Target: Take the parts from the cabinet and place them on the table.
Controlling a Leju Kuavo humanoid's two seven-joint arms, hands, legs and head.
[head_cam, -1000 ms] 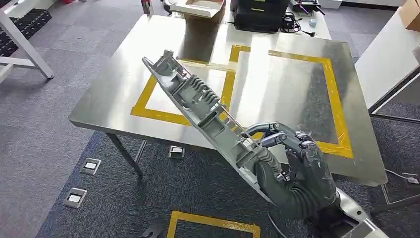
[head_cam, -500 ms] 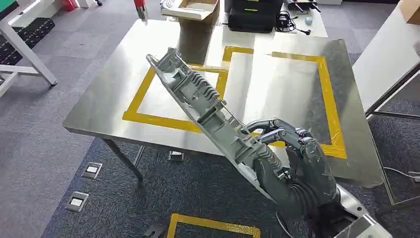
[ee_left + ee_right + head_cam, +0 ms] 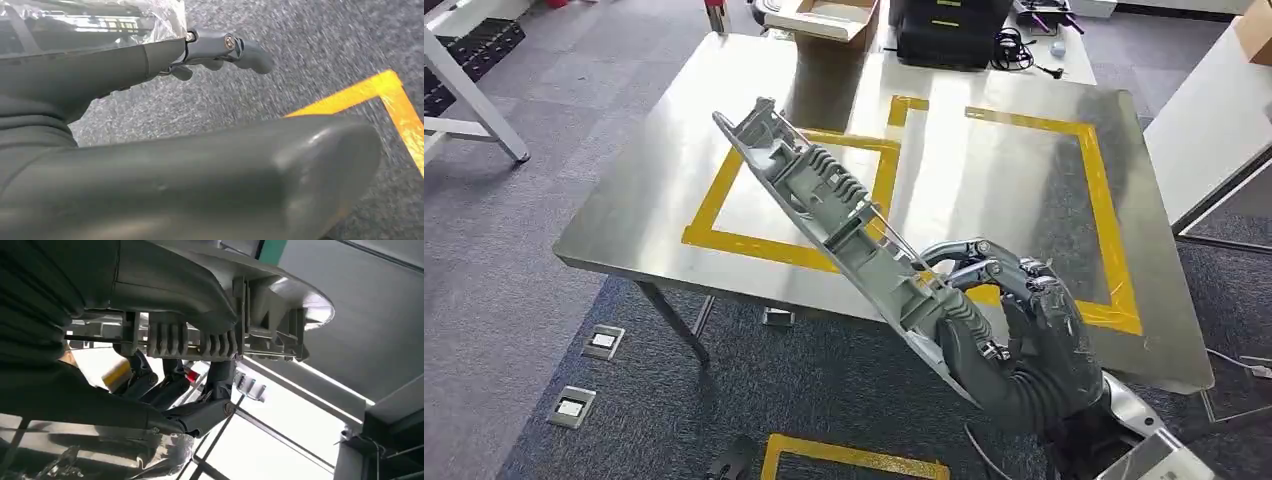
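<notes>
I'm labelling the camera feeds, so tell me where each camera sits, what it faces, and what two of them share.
Head view: high on the body, looking down at the steel table; shows the right robot hand gripping the long grey part.
Left wrist view: behind the left robot hand, facing carpet and yellow floor tape.
Right wrist view: behind the right robot hand, looking along the part's ribbed underside.
Shared: head and right wrist views both show that hand and part.
</notes>
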